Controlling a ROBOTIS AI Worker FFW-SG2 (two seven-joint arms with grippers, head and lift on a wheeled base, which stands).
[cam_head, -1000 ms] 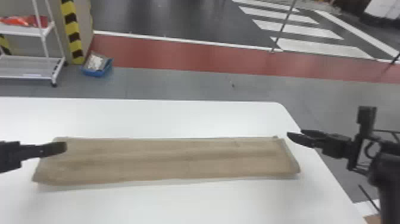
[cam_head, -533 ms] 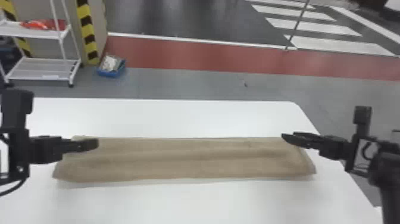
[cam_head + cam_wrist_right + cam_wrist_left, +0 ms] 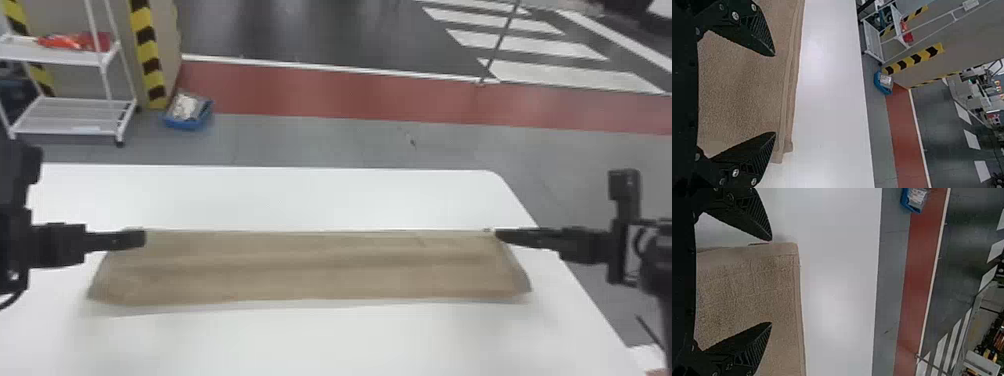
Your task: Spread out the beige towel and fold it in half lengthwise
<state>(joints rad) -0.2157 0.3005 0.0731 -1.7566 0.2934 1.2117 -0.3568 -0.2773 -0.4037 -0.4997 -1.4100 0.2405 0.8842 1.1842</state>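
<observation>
- Towel [image 3: 310, 272] stretches from our left gripper [image 3: 141, 239] to our right gripper [image 3: 500, 235].
- We have both grippers open wide.
- White table [image 3: 310, 197] extends beyond both grippers.

- Towel [image 3: 320, 272]: beige, plain, with slightly darker bands lengthwise.
- Table [image 3: 325, 200]: uniform white.
- Fingers [image 3: 117, 240]: black.
- Floor [image 3: 320, 145]: grey nearest the table; beyond, a red band [image 3: 325, 95] edged by a white line, then dark grey bearing white stripes [image 3: 565, 72].
- Pillar edging [image 3: 147, 55]: alternates yellow and black.
- Rack [image 3: 65, 117]: white.
- Tray [image 3: 186, 123]: blue.
</observation>
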